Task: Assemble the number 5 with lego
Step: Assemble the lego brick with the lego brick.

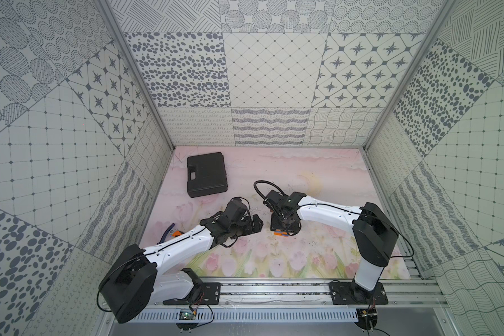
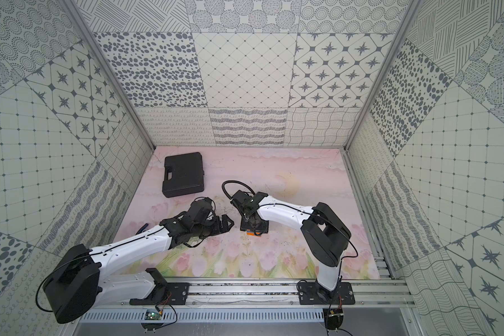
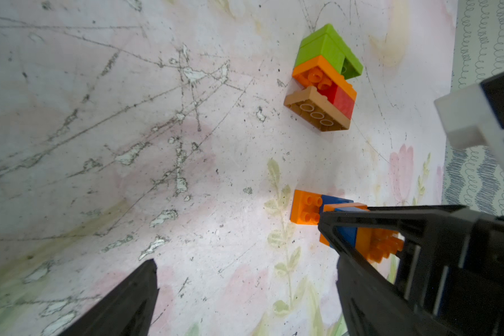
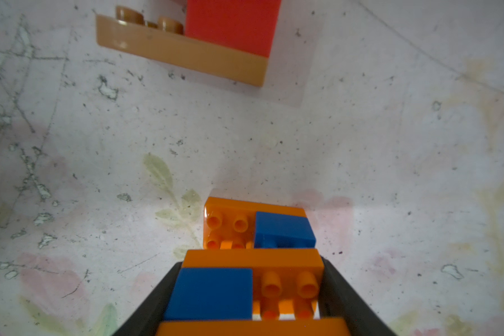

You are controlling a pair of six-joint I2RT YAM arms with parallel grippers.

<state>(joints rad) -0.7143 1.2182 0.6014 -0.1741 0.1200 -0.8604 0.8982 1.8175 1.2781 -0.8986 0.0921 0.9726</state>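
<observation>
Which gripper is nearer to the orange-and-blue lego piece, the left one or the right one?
Right. The right gripper is closed around the orange-and-blue lego piece. The left gripper is open and points toward it, but stays apart from it.

On the table (image 1: 317,180) a black case (image 1: 206,174) lies far left. The right gripper (image 1: 285,227) points down onto orange-blue lego (image 1: 282,233), with the left gripper (image 1: 258,226) just beside it. A wrench (image 1: 172,232) peeks from behind the left arm (image 1: 181,244).
</observation>
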